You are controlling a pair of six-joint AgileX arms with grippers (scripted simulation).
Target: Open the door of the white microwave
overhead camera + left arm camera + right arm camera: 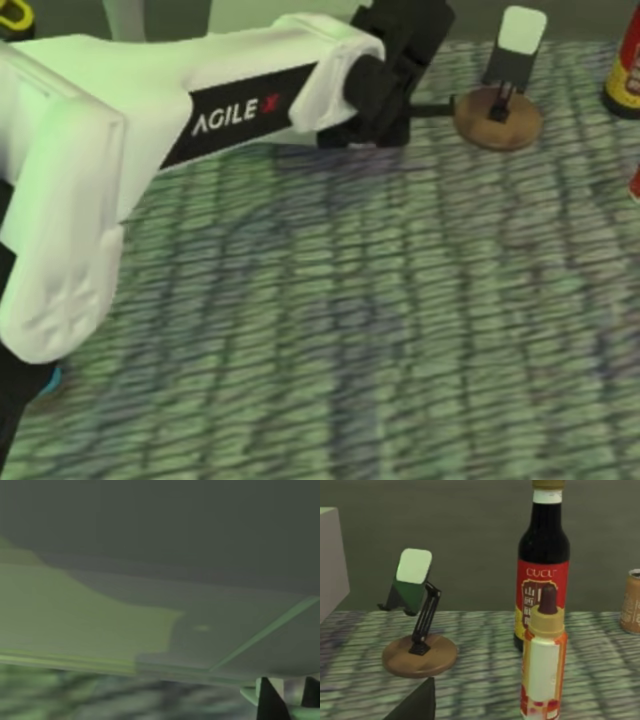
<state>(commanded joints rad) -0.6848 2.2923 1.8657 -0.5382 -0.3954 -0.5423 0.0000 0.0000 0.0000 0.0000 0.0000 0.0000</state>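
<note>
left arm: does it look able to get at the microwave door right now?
Probably yes. In the top view the left gripper is stretched to the table's far edge, and the left wrist view is filled by a pale flat panel close up, likely the white microwave. Whether that panel is the door itself cannot be told.

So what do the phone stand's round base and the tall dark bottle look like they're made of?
The round base looks like wood with a matte finish: warm brown, faint grain-like shading, no glare. The stand's arm above it is plain black, metal or plastic, unclear. The tall dark bottle reads as glass or glossy plastic holding dark liquid, with a soft sheen along its neck and a red paper-like label.
</note>
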